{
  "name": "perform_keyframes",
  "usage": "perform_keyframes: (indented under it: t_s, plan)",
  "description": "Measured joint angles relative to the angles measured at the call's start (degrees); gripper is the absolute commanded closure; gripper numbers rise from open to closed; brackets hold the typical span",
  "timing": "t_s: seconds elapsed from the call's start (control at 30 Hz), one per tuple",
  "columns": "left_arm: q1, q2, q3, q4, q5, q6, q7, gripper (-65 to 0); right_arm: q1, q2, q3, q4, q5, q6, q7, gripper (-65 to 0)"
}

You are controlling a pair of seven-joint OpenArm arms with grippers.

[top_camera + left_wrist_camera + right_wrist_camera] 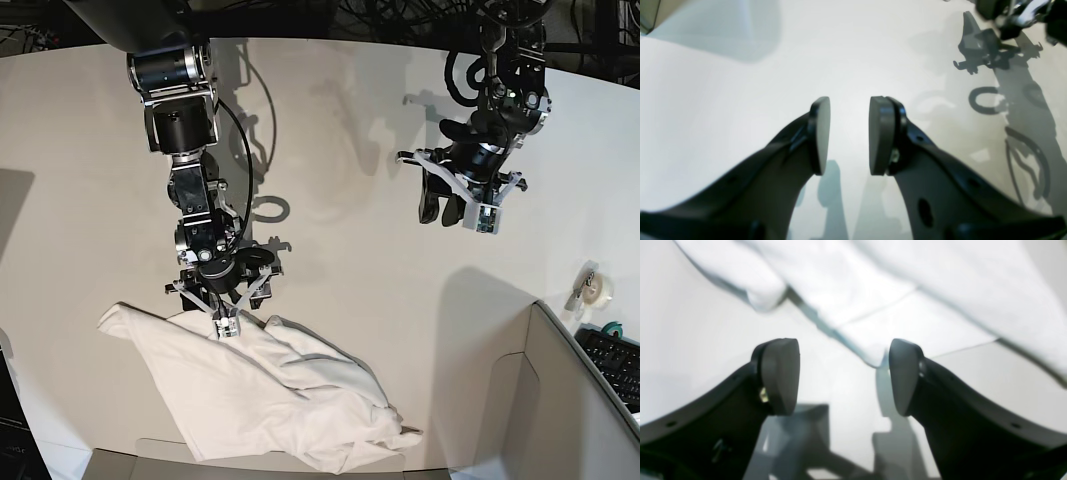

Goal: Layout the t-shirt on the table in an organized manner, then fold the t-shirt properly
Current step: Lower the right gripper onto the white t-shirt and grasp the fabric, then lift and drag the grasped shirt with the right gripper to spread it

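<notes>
Base view alone takes in the whole t-shirt (270, 400): a rumpled white heap of soft folds near the surface's (340, 250) front edge, one sleeve trailing toward the left edge. The right wrist view shows only smooth hemmed cloth (873, 300) and the right pincer (844, 376), its dark rounded pads spread wide and holding nothing, a shirt corner just beyond them. The left wrist view shows the left pincer (849, 135), pads partly apart and empty, over bare glossy white surface (723, 100), well away from the shirt.
</notes>
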Motion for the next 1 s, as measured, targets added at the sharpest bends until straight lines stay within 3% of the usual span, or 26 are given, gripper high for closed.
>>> perform_keyframes:
  t_s: [0.27, 0.47, 0.53, 0.63, 0.67, 0.77, 0.93, 0.97, 1.0]
  plan:
    - [0.00, 0.11, 0.28, -0.04, -0.04, -0.02, 0.00, -19.7, 2.64, 0.35, 0.00, -2.08, -0.24, -0.17, 0.22, -41.4]
    - [0.55, 0.09, 0.20, -0.04, -0.02, -0.02, -0.26, -19.7, 7.67, 0.28, 0.00, -10.84, -0.46, 0.00, 1.05, -39.9]
    - [1.33, 0.13, 0.13, -0.04, 0.00, 0.00, 0.22, -19.6, 8.09, 0.22, 0.00, -12.63, -0.39, 0.02, 3.72, -31.2]
    - [1.57, 0.09, 0.13, -0.04, 0.00, -0.02, 0.22, -19.5, 8.04, 0.11, -2.29, -13.20, -0.22, 0.22, 3.96, -5.5]
    - [1.57, 0.09, 0.13, -0.04, 0.00, -0.02, 0.11, -19.3, 7.61, 0.15, -3.80, -12.96, -0.46, 0.15, 3.74, 0.0]
    - [2.67, 0.07, 0.04, 0.00, 0.00, -0.02, -0.33, -15.8, 4.61, 0.63, -8.72, -9.99, -1.03, -1.66, 5.05, 0.0]
    - [4.72, 0.11, -1.97, 0.13, 0.00, -0.24, -0.46, -12.2, -10.12, 4.74, -13.70, 13.77, -1.33, -1.55, -4.09, 0.0]
    - [4.83, 0.07, -2.82, 0.17, -0.04, -0.20, -0.55, -12.2, -13.33, 5.46, -14.19, 19.26, -1.27, -1.31, -6.93, 0.0]
    - [5.27, 0.07, -3.58, 0.24, 0.04, -0.02, -0.70, -12.2, -17.35, 6.45, -14.86, 26.43, -1.22, -0.87, -13.62, 0.0]
